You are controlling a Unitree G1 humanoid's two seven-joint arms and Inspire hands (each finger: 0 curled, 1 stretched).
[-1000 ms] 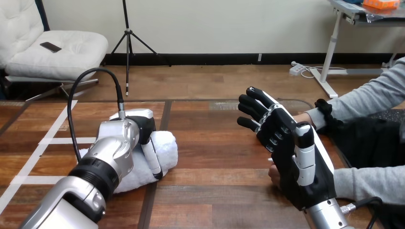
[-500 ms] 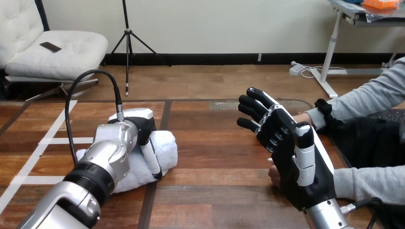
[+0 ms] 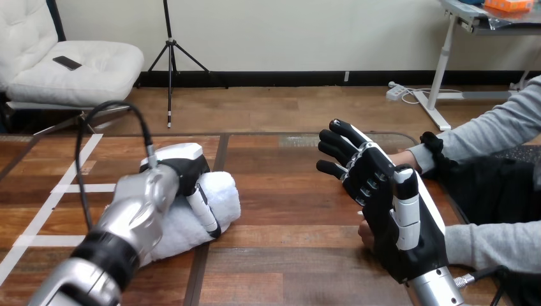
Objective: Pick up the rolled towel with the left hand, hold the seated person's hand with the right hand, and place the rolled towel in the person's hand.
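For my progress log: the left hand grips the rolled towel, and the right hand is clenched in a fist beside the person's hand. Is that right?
Not quite. The head view shows the right hand open, with its fingers straight, not clenched in a fist. The rest holds: the left hand grips the towel, and the right hand is beside the person's hand.

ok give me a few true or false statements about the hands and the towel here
The left hand has its thumb curled round the rolled towel. True.
The rolled towel lies in the person's hand. False: it is under the left hand, on the left part of the table, apart from the person's hand.
The right hand has straight fingers. True.
The right hand lies flat on the table. False: it is raised at the right, with the person's hand just behind it.
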